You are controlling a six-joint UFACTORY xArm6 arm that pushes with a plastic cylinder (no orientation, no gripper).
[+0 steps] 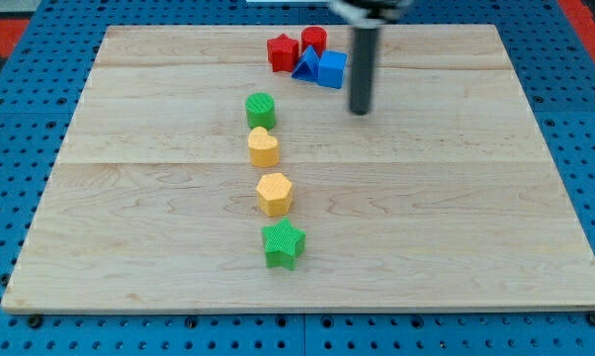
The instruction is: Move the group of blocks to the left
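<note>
Your tip (361, 111) sits just right of the red and blue cluster.
The rod's top is cut off; the blue triangle (305, 65) is half hidden between the red star (282, 52) and blue cube (331, 69); the rod is your end effector.

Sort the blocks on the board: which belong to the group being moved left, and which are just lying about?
In the job: red star, red block, blue triangle, blue cube; my tip sits at their lower right.

Lying about: green cylinder, yellow heart, yellow hexagon, green star.

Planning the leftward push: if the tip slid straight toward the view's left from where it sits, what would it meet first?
Probably the green cylinder; the blue cube is nearest to my tip, though the tip sits slightly lower in view, so it should pass just below it.
</note>
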